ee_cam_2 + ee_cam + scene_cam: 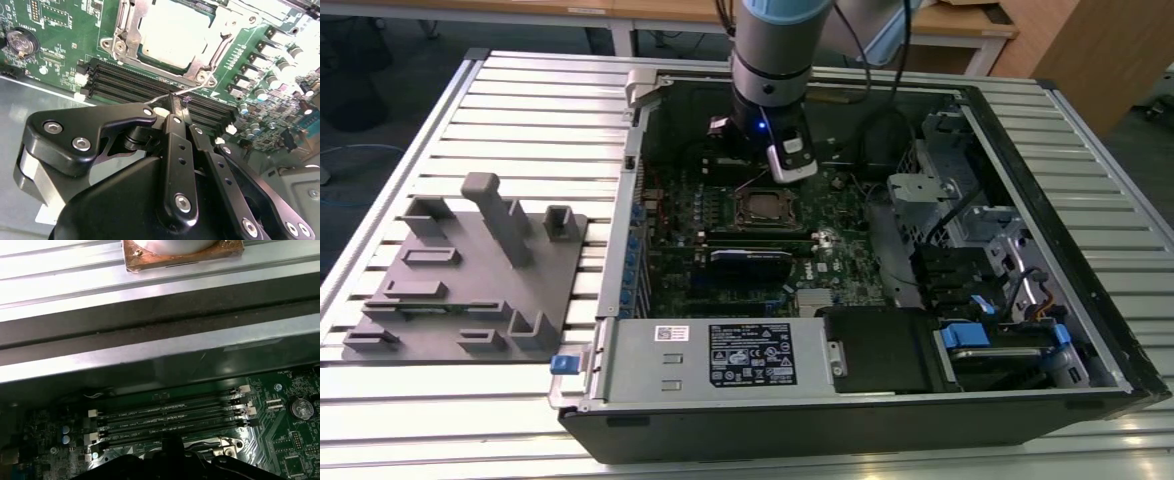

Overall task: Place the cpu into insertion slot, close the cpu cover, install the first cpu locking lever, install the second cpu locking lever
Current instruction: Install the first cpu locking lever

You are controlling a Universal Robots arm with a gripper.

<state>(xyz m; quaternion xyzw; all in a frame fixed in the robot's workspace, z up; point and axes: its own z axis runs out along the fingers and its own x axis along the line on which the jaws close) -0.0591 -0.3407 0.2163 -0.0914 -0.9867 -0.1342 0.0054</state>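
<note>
The cpu (170, 32) lies flat in the insertion slot (761, 207), its dull silver top showing through the window of the cpu cover (165, 67), which is folded down over it. A thin wire locking lever (197, 88) sticks out from the socket's corner over the memory slots. My gripper (175, 102) is shut, and its black fingertips meet right at that wire and touch it. In the exterior view the gripper (785, 160) hangs just beyond the socket, inside the open computer case.
Several black memory slots (150, 85) lie between the gripper and the socket. The case wall (150, 355) and the slatted table (100, 270) are close behind. A grey fixture (467, 270) stands at the exterior view's left, and drive bays (987, 250) at its right.
</note>
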